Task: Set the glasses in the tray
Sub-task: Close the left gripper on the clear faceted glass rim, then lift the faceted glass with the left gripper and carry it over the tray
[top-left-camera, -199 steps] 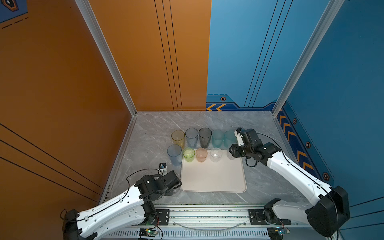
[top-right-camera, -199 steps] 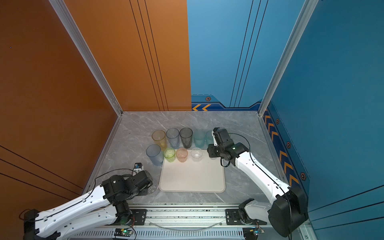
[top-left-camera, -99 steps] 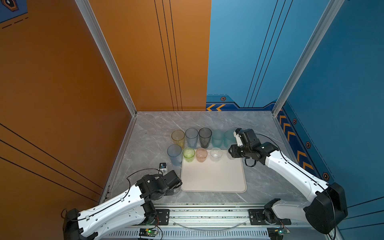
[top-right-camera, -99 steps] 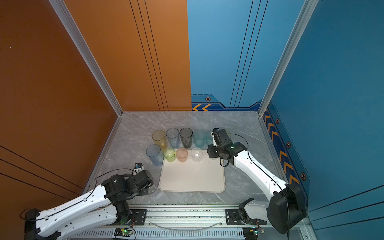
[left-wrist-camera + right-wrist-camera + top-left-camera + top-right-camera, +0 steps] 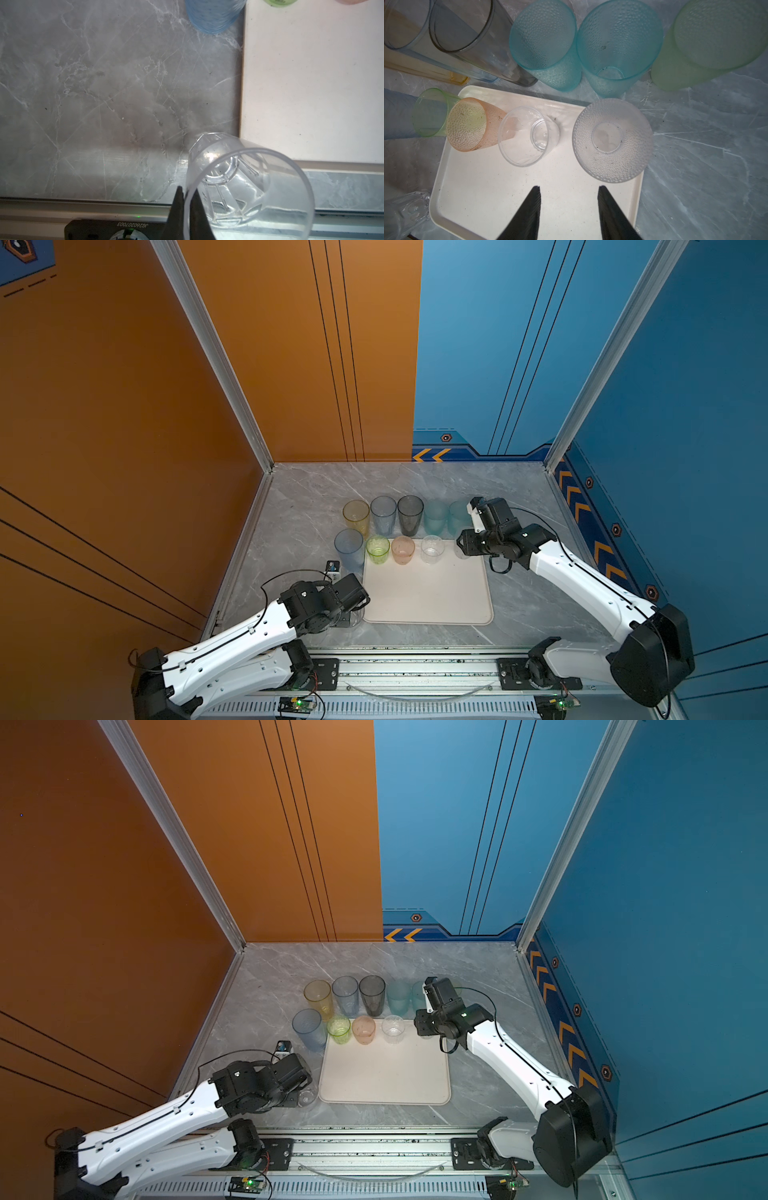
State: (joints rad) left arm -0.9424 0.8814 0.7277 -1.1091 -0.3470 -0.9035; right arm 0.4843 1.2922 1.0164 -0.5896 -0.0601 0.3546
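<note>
The cream tray (image 5: 428,601) (image 5: 386,1077) lies mid-table. On its far edge stand short green (image 5: 377,549), pink (image 5: 402,551) and clear (image 5: 432,549) glasses, plus a dimpled clear glass (image 5: 612,141) at the far right corner. My right gripper (image 5: 569,187) (image 5: 465,545) hovers open just short of that dimpled glass, holding nothing. Beside the tray's near left corner, my left gripper (image 5: 186,197) (image 5: 301,1096) is shut on the rim of a clear glass (image 5: 249,187) (image 5: 308,1096), one finger inside and one outside.
Tall glasses stand on the marble behind the tray: yellow (image 5: 356,516), blue-grey (image 5: 383,514), smoky (image 5: 410,514), two teal (image 5: 546,47) (image 5: 616,49) and a pale green one (image 5: 708,45). A tall blue glass (image 5: 349,549) stands left of the tray. The table's front rail (image 5: 83,207) is close behind my left gripper.
My left gripper's fingers have closed onto the clear glass's rim. The right arm has hardly moved and its gripper stays open.
</note>
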